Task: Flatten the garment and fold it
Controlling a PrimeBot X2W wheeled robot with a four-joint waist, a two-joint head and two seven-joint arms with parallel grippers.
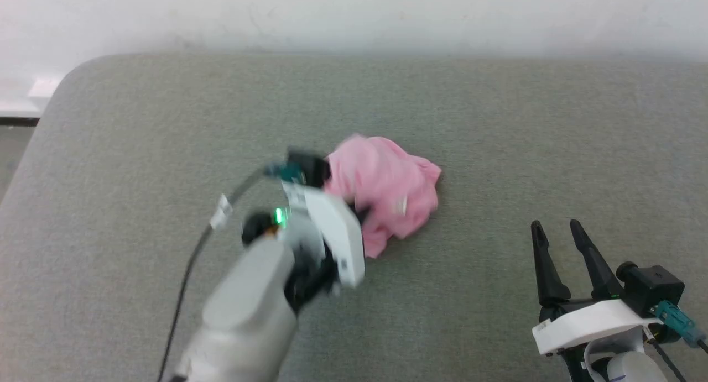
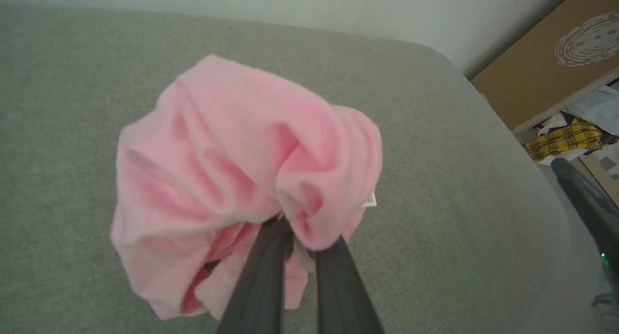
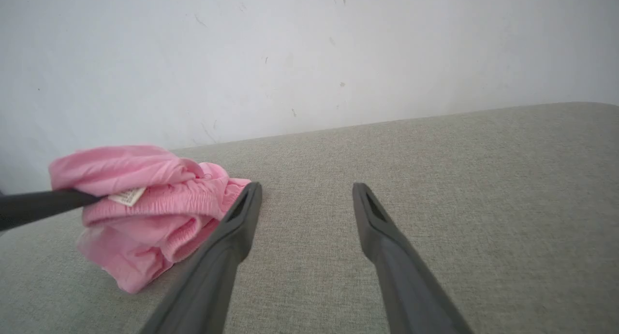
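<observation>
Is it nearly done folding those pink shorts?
Not nearly. Done: nothing, the garment lies crumpled on the grey surface. In hand: the left gripper pinches a bunch of it. Left: spreading it flat, then folding; the right gripper is open, apart from it.

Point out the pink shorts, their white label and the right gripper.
pink shorts [image 2: 232, 145], left wrist view, on the bunched middle of the cloth.
white label [image 3: 126, 196], right wrist view, on the label's face.
right gripper [image 1: 555, 225], head view, midway between its two fingertips.
</observation>
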